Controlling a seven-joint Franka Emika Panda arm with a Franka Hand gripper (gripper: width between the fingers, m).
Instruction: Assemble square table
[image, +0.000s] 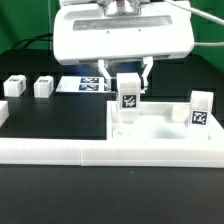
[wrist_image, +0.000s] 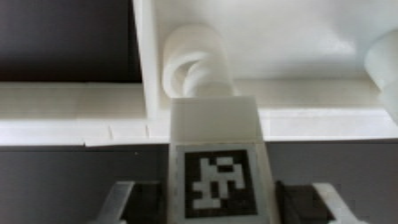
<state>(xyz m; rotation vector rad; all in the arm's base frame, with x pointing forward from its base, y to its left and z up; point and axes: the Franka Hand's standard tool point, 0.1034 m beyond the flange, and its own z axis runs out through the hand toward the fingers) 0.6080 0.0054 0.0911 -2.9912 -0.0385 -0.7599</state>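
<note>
Tabletop (image: 160, 128) lies on the table (image: 50, 122) toward the exterior view's right. Its front edge sits against the rail (image: 60, 152), likely as a stop against sliding. The hand (image: 128, 92) pinches a leg (image: 129, 100) by its sides, upright with the tag outward, over a corner hole (wrist_image: 192, 65). The vertical hold is judged to be for square seating. The leg is not yet seated. A second leg (image: 200, 108) stands at another corner. Two loose legs (image: 17, 86) wait close together, to the left.
</note>
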